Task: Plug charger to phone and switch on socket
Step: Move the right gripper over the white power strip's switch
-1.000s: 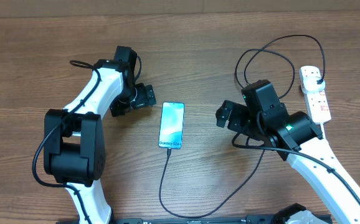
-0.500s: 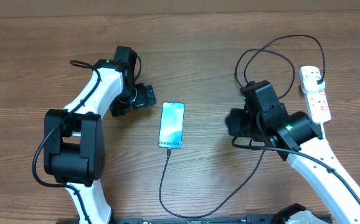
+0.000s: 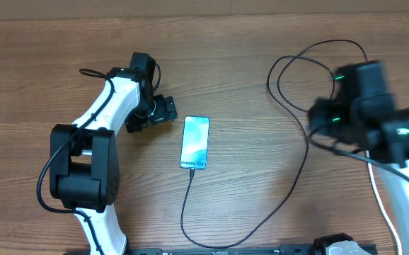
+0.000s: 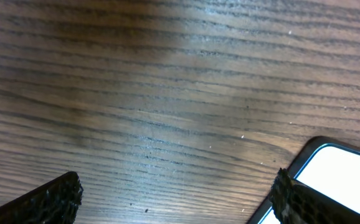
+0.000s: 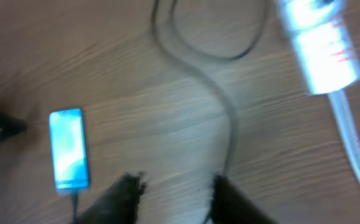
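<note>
Wood worktop [image 3: 247, 57]. Big change in the last second: right arm [image 3: 374, 120], blurred, gone from mid-worktop out over the socket [image 5: 320, 46] at the right edge, hiding it overhead. Fingers of right gripper [image 5: 175, 193] moderately apart, empty. Unmoved left gripper [image 4: 174, 208] spread wide, empty, just beside the phone [image 3: 195, 142]. Tip of charger [image 3: 289, 177] seemingly already at phone's bottom edge. Probably plugging done, switch press next.

On my feed the phone [image 3: 195, 142] shows bright blue with dark lettering; the charger [image 5: 230, 121] is black; the socket [image 5: 319, 45] is white with red markings; the bench [image 3: 247, 42] is brown wood grain, streaked darker.
</note>
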